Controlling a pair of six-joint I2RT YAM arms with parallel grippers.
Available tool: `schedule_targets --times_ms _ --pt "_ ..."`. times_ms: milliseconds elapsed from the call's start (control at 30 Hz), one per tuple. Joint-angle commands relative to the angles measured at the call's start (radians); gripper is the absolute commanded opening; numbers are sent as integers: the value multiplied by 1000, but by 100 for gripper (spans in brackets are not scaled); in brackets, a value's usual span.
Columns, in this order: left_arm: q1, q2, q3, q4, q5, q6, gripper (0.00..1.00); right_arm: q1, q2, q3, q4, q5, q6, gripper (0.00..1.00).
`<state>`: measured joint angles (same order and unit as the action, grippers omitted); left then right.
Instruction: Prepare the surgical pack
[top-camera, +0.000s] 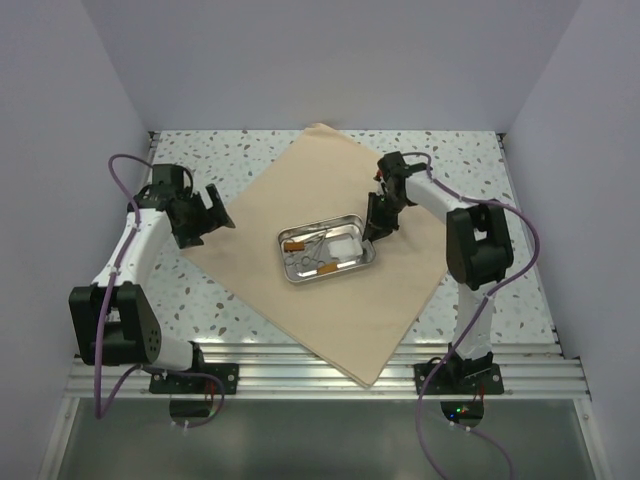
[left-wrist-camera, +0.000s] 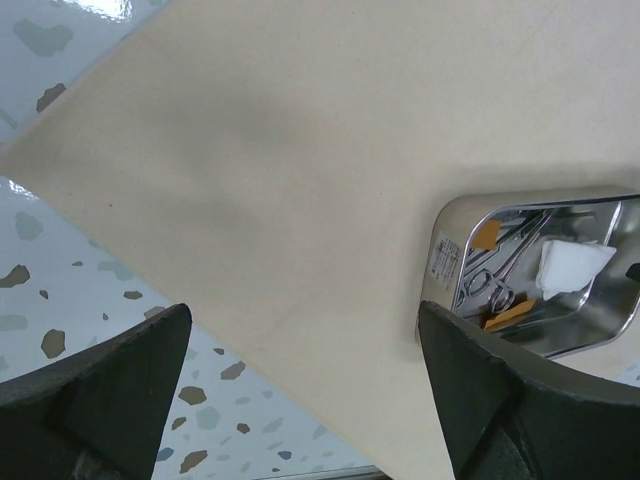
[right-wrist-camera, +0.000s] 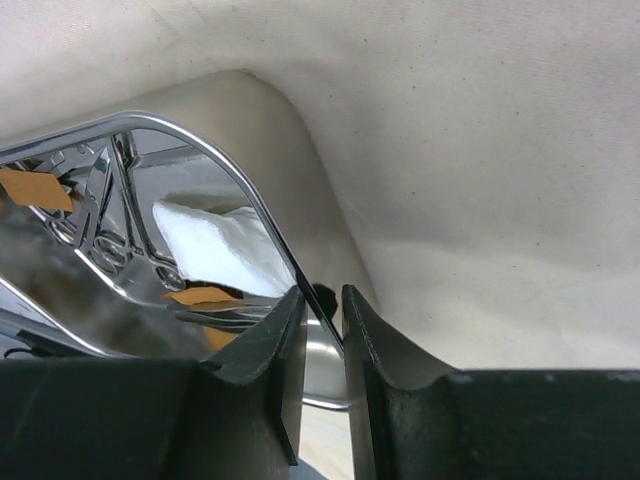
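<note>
1. White walls close in a speckled counter (top-camera: 460, 150) on three sides. At the near edge there is a ribbed metal rail (top-camera: 300, 375).
2. The tan cloth (top-camera: 300, 180) lies flat on the counter, turned like a diamond. Its near corner lies over the rail.
3. The steel tray (top-camera: 335, 271) stands about in the middle of the cloth. In it are thin metal instruments (left-wrist-camera: 495, 280), two brown strips (left-wrist-camera: 487, 235) and white gauze (left-wrist-camera: 575, 265).
4. The right tool (right-wrist-camera: 322, 300) is at the right rim of the tray. Its fingers are nearly together, with the thin rim in the narrow gap between them. I cannot tell if they press it.
5. The left tool (left-wrist-camera: 305, 310) hovers above the left edge of the cloth, well apart from the tray. Its fingers are wide apart and hold nothing.
6. I judge the tray to be stiff, smooth and slippery. The thin rim is the only place to take hold, so a grip there can slide or let the tray tip.
7. The contents lie loose, so the tray must stay level or they will slide together.
8. The cloth seems soft, light and limp. The best hold is a corner or a free edge.
9. Because the tray stands on the cloth, a pull on the cloth probably drags the tray too.
10. The right arm reaches over the right side of the cloth and stands in the way of a fold from there.
</note>
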<state>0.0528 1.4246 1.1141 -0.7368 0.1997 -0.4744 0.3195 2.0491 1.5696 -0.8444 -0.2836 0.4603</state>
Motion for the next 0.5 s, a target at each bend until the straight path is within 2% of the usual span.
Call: schedule_targets --times_ms 0,167,467 --pt "10 -15 -7 -1 -5 -38 100 4 -23 -42 39 -43 90 22" --pt "12 -1 0 -2 10 -36 100 3 -40 -80 48 -17 132 16" --pt "12 23 27 -29 6 34 100 1 -6 13 -41 70 38 17"
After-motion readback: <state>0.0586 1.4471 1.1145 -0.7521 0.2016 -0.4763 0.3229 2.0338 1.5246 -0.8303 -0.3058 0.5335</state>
